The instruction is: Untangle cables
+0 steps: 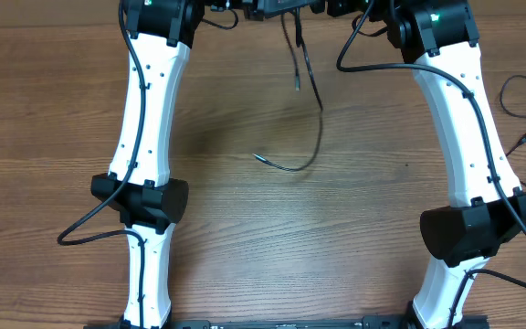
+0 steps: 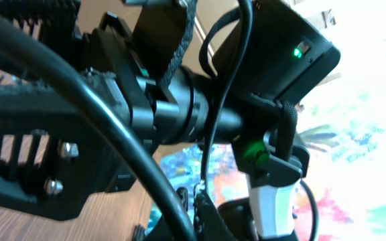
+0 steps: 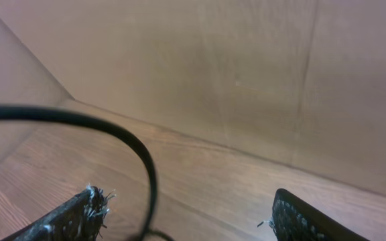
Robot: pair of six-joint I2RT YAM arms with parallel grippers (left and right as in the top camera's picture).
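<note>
Desk: we see a brown wood-grain desk (image 1: pixel 245 238), with the white left arm (image 1: pixel 149 110) and right arm (image 1: pixel 464 119) both reaching to its far edge.

Centre cable: the centre cable (image 1: pixel 319 128), thin and black, comes in from the far edge between the two arms. It curves over the middle of the desk and ends in a silver tip (image 1: pixel 257 155). A shorter strand (image 1: pixel 297 78) hangs beside it and ends in a small plug. From above we cannot tell how much of it rests on the wood.

Side cables: the side cables (image 1: pixel 517 91) lie loose at the desk's right edge, beyond the right arm. They have small plug ends (image 1: pixel 525 139) and sit well apart from the centre cable.

Left jaws: closed. In the left wrist view the fingertips (image 2: pixel 203 211) meet at the bottom, and a thin black cable runs straight down into them, so we read it as pinched there. The right arm's wrist, with its green light (image 2: pixel 300 50), sits close behind.

Right jaws: open and gripping nothing, with the fingertips (image 3: pixel 79 214) well apart. A black cord (image 3: pixel 146 167) loops down between them, nearer the left-hand one in that view. We cannot tell whether it touches.
</note>
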